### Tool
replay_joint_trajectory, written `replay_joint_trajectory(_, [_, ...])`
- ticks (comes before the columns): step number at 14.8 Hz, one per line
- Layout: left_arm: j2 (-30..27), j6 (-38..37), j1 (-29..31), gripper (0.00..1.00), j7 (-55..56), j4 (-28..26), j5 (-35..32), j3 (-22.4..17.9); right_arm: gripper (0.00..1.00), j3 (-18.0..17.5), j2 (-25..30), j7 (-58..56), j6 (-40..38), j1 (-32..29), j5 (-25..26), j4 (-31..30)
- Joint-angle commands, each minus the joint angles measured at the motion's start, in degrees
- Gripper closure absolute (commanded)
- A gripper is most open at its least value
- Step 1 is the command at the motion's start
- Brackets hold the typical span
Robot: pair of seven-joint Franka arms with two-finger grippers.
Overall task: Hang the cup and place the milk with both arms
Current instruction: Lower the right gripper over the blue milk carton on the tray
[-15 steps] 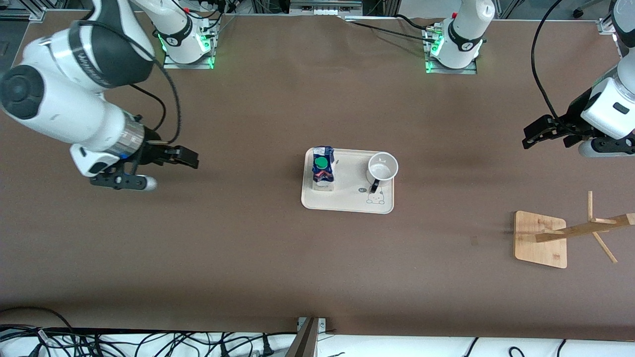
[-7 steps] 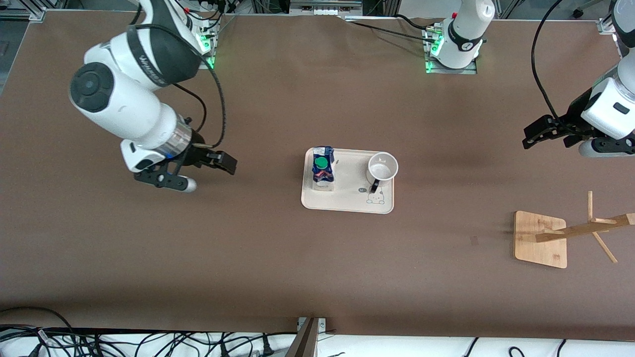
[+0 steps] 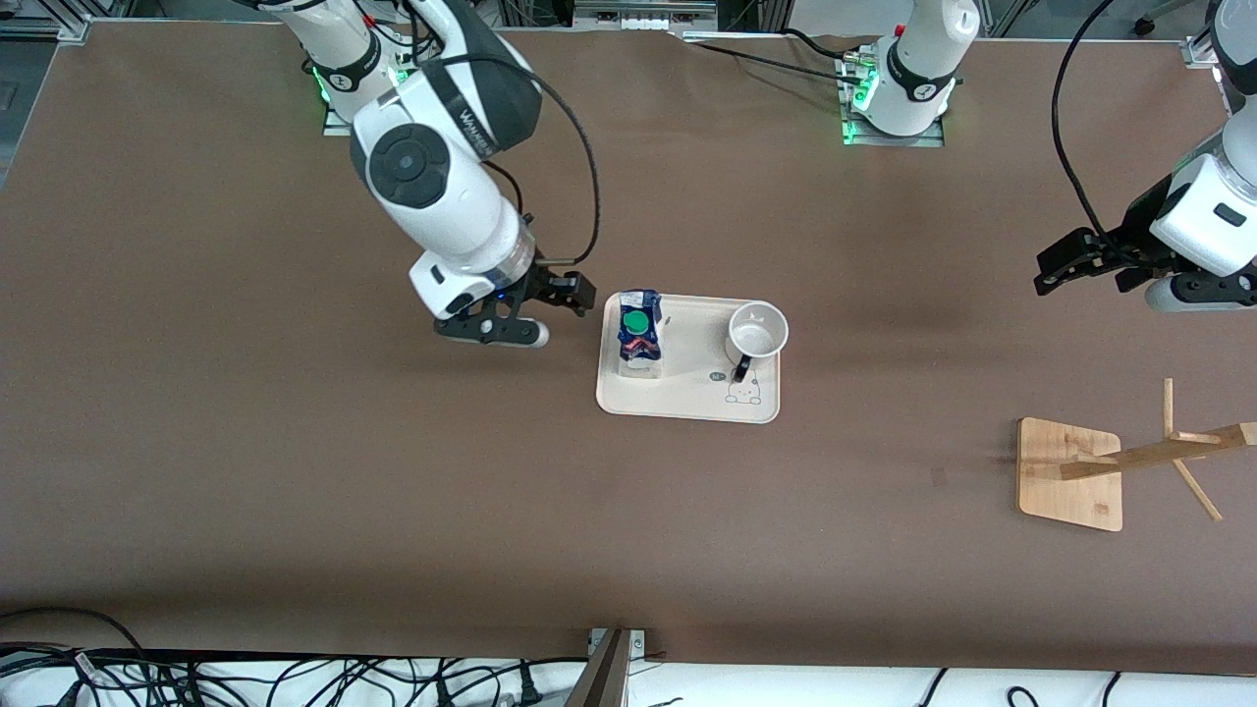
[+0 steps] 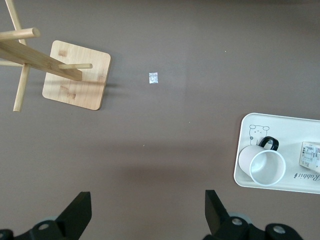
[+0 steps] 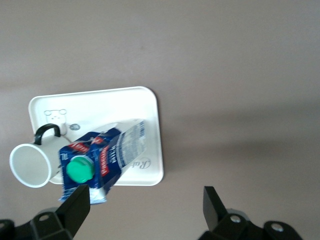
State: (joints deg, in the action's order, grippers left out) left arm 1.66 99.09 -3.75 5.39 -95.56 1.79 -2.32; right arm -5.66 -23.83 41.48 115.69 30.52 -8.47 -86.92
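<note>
Milk (image 3: 639, 334): upright on tray (image 3: 687, 403), beside cup (image 3: 756, 332), toward the right arm's end; right gripper (image 3: 550, 309) still above and short of it, approaching, jaws open, empty. Left gripper (image 3: 1065, 263): waits well apart, jaws open; rack (image 3: 1070, 474) near it.

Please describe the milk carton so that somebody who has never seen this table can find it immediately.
In the middle of the brown table lies a cream tray with a small bear drawing. Two things stand on it: the milk, at the end toward the right arm, and a white cup beside it. The milk is the dark blue carton with red-orange marks and a round green cap, while the cup is plain white with a black handle.
</note>
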Motion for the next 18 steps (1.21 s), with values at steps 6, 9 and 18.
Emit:
replay_joint_trajectory(6, [0.7,-0.6,0.1,0.00,0.5,1.5,-1.3,0.1,0.00,0.7,-2.6,5.8,5.5,4.1,-0.1,0.4])
replay_joint_trajectory(9, [0.7,-0.6,0.1,0.00,0.6,1.6,-1.3,0.2,0.00,0.7,-4.5,8.1,9.5,4.7,0.0,0.4])
replay_joint_trajectory(18, [0.4,-0.6,0.1,0.00,0.6,1.8,-1.0,0.6,0.00,0.7,-8.5,11.3,15.8,7.8,0.0,1.0])
